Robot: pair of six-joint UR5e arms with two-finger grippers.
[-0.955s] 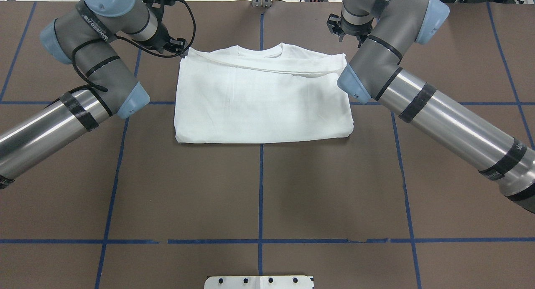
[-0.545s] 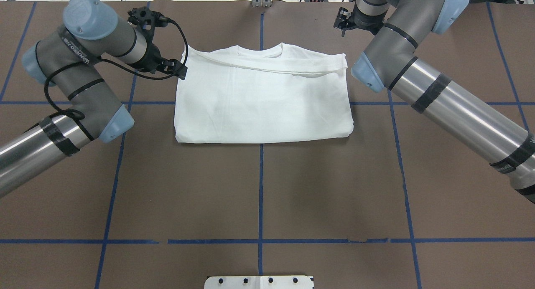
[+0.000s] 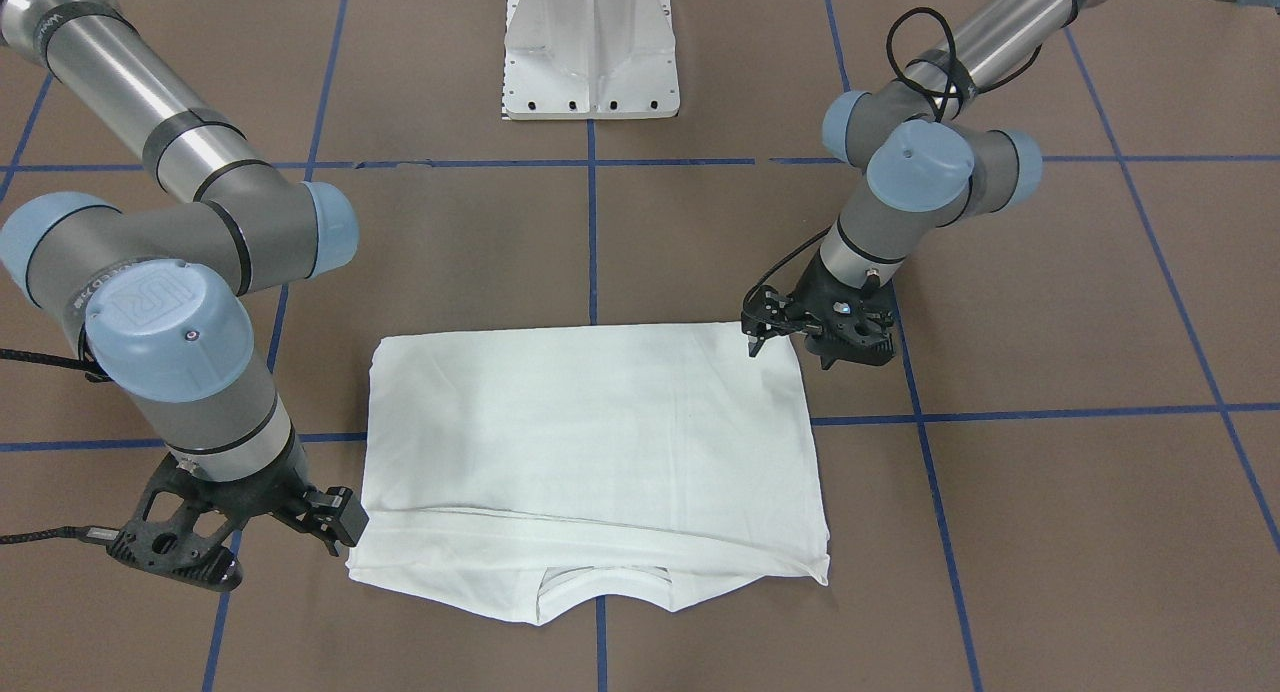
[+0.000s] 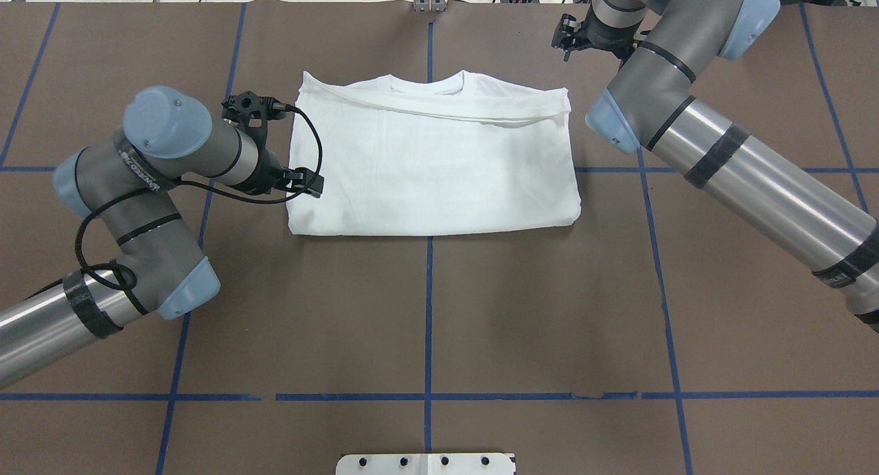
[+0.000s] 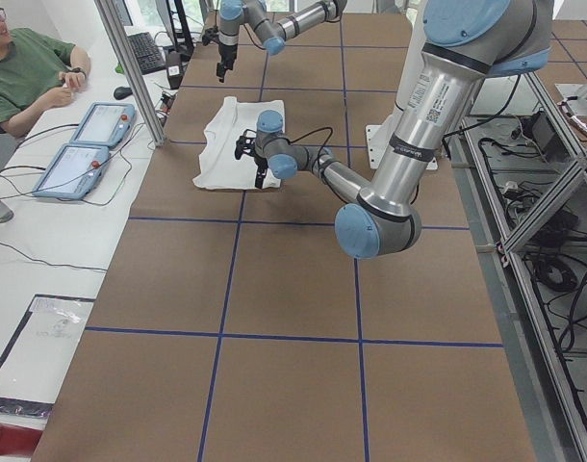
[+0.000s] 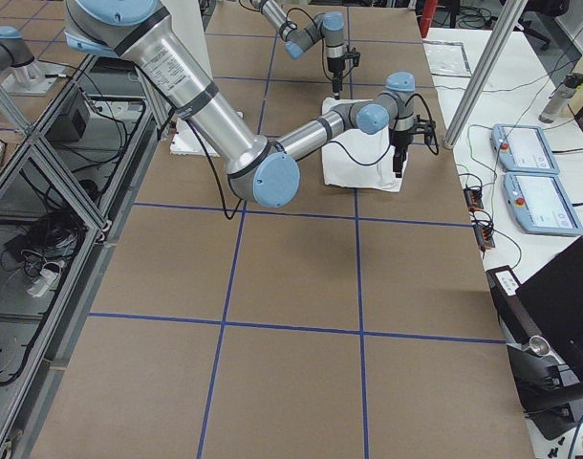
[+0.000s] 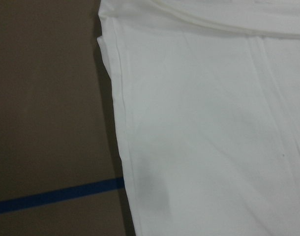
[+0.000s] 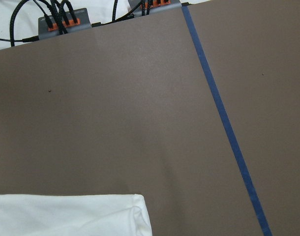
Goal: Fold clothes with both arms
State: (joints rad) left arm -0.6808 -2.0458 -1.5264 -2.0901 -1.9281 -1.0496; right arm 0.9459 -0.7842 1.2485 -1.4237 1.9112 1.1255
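Observation:
The clothes, one white T-shirt [image 4: 432, 166], lie folded into a flat rectangle at the far middle of the table, collar toward the far edge [image 3: 590, 442]. My left gripper [image 4: 307, 182] hangs open just over the shirt's left edge near its near-left corner [image 3: 788, 350], holding nothing. The left wrist view shows that shirt edge [image 7: 214, 123] on the brown table. Beyond the shirt's far right corner my right gripper [image 4: 564, 41] is raised and open with nothing in it [image 3: 330, 520]. Only a shirt corner [image 8: 66, 216] shows in the right wrist view.
Blue tape lines [image 4: 428, 310] cross the brown table cover. The white pedestal base [image 3: 592, 47] stands at the robot's side. Cables and connectors [image 8: 61, 22] lie past the far edge. A seated person [image 5: 24, 67] and two tablets [image 5: 82, 144] are at a side table.
My left gripper has travelled from the shirt's far left corner along its left edge toward the near-left corner. The right gripper stayed beyond the far right corner. The shirt stayed still.

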